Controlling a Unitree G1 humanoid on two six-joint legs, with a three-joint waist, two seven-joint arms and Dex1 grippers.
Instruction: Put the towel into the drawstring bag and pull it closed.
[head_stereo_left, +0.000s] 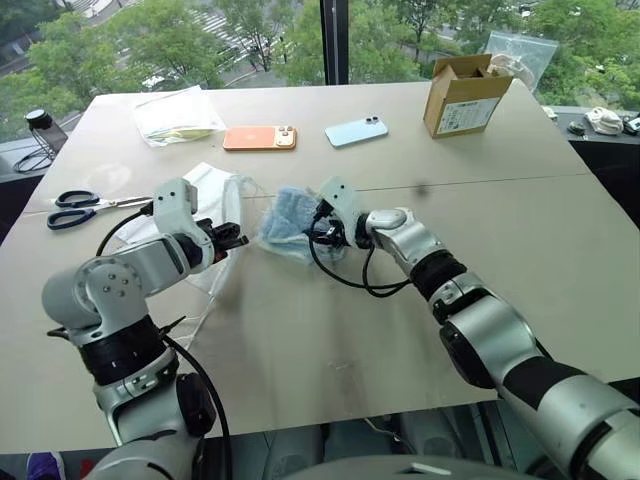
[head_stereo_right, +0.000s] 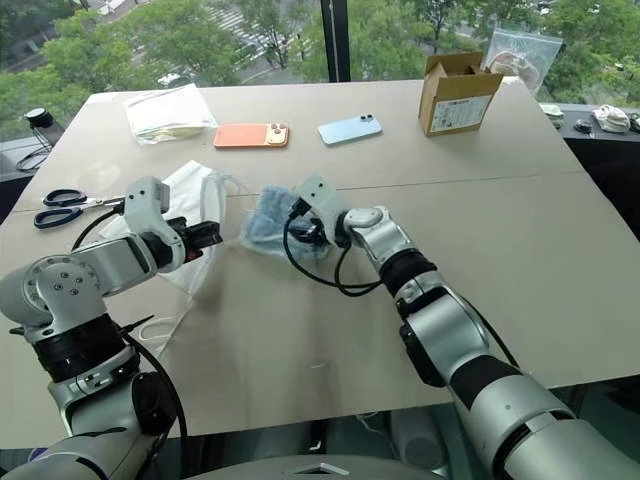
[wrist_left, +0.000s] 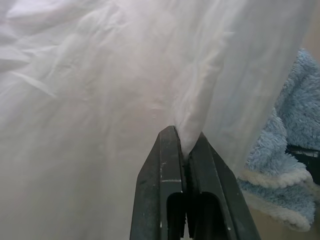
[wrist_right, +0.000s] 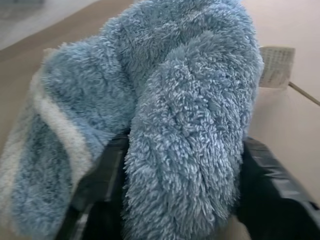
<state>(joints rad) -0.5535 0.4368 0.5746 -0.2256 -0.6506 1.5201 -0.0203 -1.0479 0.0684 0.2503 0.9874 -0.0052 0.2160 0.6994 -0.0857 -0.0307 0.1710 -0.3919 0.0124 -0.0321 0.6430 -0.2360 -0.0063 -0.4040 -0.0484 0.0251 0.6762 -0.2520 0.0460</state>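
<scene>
- The left gripper (head_stereo_left: 236, 239) was pressed together on the drawstring bag (head_stereo_left: 205, 195).
- The right gripper (head_stereo_left: 318, 228) pinched the towel (head_stereo_left: 285, 225), at three o'clock of the bag.

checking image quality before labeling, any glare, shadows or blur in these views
Left eye view: soft daylight from the windows, faint shadows on the table, no glare. Left wrist view: drawstring bag washed out, nearly featureless. Right wrist view: towel so close that its near pile and the table behind look soft.
</scene>
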